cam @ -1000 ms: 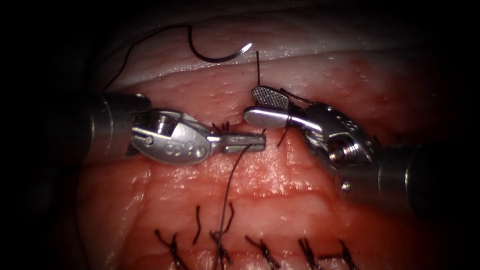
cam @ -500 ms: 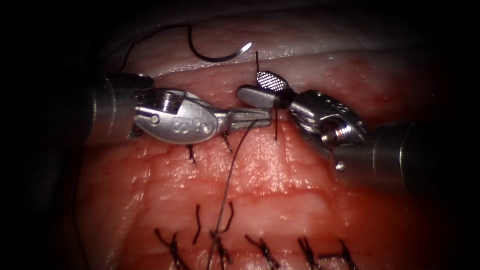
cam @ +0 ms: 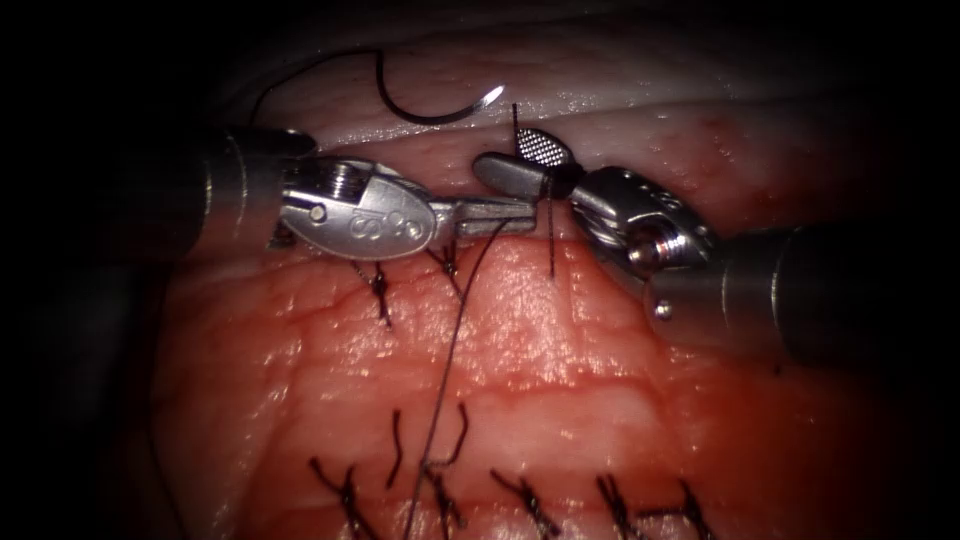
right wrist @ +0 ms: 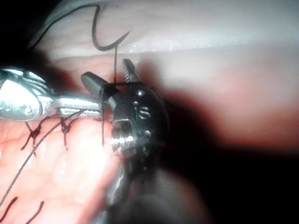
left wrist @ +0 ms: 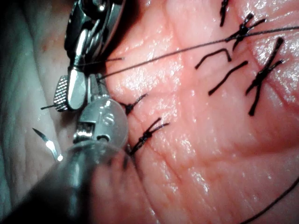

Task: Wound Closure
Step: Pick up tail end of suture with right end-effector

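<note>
Gripping the thread (cam: 455, 330), your left tool (cam: 505, 214) has its jaws closed. Your right tool (cam: 520, 165) stands wide open, a short thread strand crossing between its jaws. The needle (cam: 440, 105) lies free on the far tissue (cam: 560, 350); your left wrist view catches its tip.

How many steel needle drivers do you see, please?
2. Left steel needle driver, entering from the left, shut on dark thread; right needle driver, from the right, open around thread. Curved needle lies free on tissue.
</note>
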